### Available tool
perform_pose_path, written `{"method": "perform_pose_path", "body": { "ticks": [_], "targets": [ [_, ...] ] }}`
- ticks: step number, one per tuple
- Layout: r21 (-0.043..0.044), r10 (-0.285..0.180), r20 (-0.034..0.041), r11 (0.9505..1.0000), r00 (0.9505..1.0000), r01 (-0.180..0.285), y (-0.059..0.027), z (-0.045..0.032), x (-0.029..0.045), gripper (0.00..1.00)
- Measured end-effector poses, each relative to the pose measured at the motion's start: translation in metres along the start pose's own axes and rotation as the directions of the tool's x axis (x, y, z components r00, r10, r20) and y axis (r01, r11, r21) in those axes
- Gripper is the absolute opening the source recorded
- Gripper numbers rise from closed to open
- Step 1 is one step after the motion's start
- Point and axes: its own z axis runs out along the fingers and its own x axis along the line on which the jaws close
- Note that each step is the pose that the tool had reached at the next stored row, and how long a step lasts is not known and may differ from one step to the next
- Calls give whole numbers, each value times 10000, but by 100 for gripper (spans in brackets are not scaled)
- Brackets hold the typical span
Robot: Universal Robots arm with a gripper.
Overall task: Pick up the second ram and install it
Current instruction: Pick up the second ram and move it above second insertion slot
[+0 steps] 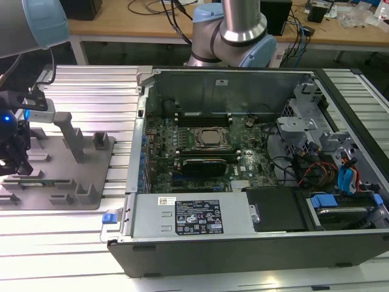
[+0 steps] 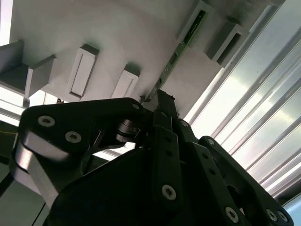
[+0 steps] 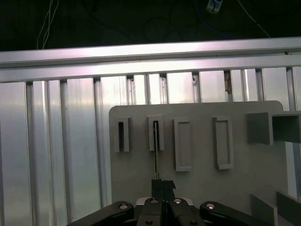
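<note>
1. The gripper [image 3: 163, 183] has its fingers drawn nearly together, pinching one end of the second ram [image 3: 155, 155].
2. The second ram stands on edge in the grey fixture plate [image 3: 202, 188].
3. Judged light, stiff and fragile; grip it by the flat faces.

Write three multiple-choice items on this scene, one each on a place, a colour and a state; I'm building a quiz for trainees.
1. The claw is over: A the grey fixture plate; B the hard drive; C the wooden bench.
2. The ram stick is: A red; B white; C green.
3. The computer case is: A shut; B open; C upside down.
1A, the plate lies under the claw; 2C, its board shows green; 3B, the motherboard lies exposed.
</note>
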Motion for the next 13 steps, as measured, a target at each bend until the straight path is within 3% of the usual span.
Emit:
{"method": "perform_pose_path", "body": {
  "ticks": [4, 6, 10, 13],
  "targets": [
    [2, -1, -4, 10000, 10000, 1, -1, 1, 1, 8],
    [2, -1, -6, 10000, 10000, 1, -1, 1, 1, 21],
    [3, -22, -11, 10000, 10000, 22, -1, 5, 0, 21],
    [-7, -383, -55, 9993, 9993, 383, -3, 49, 2, 21]
  ]
}}
